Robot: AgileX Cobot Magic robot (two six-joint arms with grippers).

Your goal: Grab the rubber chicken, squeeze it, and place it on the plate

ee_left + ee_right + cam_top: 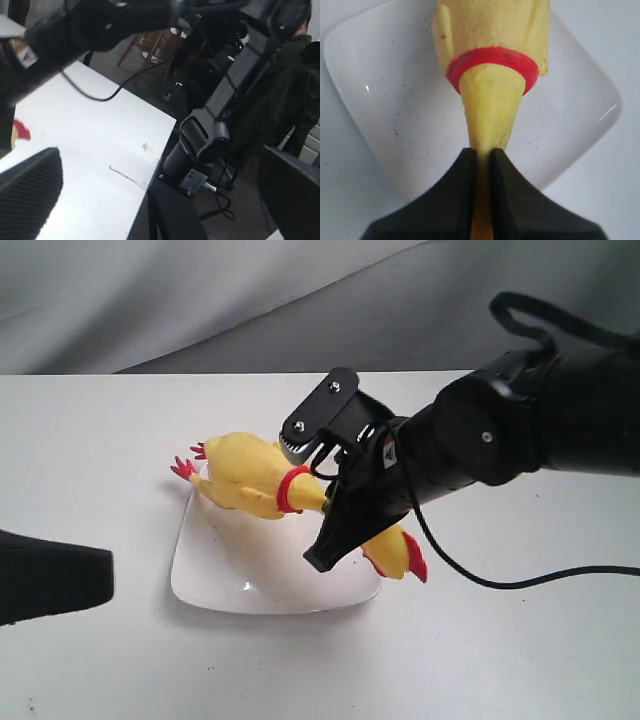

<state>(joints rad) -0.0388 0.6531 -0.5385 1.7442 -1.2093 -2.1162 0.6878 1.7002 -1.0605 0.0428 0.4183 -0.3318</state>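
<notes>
The yellow rubber chicken hangs lengthwise over the white square plate. Its red feet reach past the plate's far left corner and its head sticks out past the right rim. My right gripper is shut on the thin neck just below the red ring, as the right wrist view shows: gripper, chicken, plate. I cannot tell whether the body touches the plate. My left gripper is open and empty, off to the left of the plate, with its fingers wide apart.
A black cable from the right arm trails over the white table right of the plate. The left arm's black end sits at the left edge. In the left wrist view, the right arm's black base rises beyond the table's edge.
</notes>
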